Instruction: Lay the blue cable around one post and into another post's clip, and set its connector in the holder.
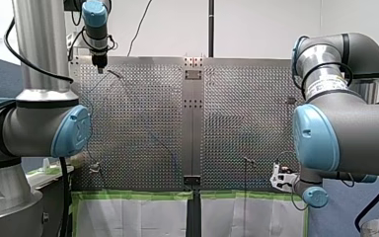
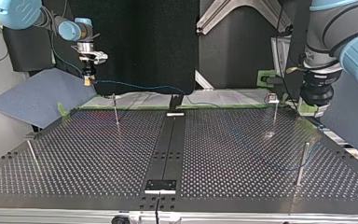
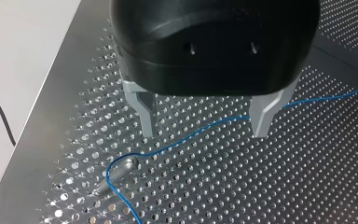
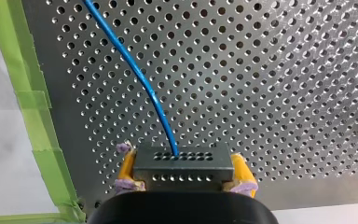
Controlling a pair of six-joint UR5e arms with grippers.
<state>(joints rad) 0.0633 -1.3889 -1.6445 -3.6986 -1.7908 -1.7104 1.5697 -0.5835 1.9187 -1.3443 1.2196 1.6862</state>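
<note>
The thin blue cable (image 3: 191,135) lies over the perforated table and bends around a metal post (image 3: 119,170) near the table's edge. My left gripper (image 3: 204,133), black with metal fingers, hangs open just above the cable, one finger on each side of it, holding nothing. My right gripper (image 4: 184,161) is shut on the dark grey connector (image 4: 182,173) between its yellow pads; the cable (image 4: 135,70) leaves the connector's face. In the top view my right gripper (image 2: 89,81) holds the connector above the far left corner, the cable (image 2: 140,85) sagging away from it. My left gripper (image 2: 317,100) is at the right.
More thin posts stand on the plate (image 2: 115,112) (image 2: 30,151) (image 2: 302,163), one with a clip on top (image 2: 273,99). A dark centre strip (image 2: 168,149) carries small brackets at both ends (image 2: 175,113) (image 2: 160,186). Green tape (image 4: 37,126) lines the far edge.
</note>
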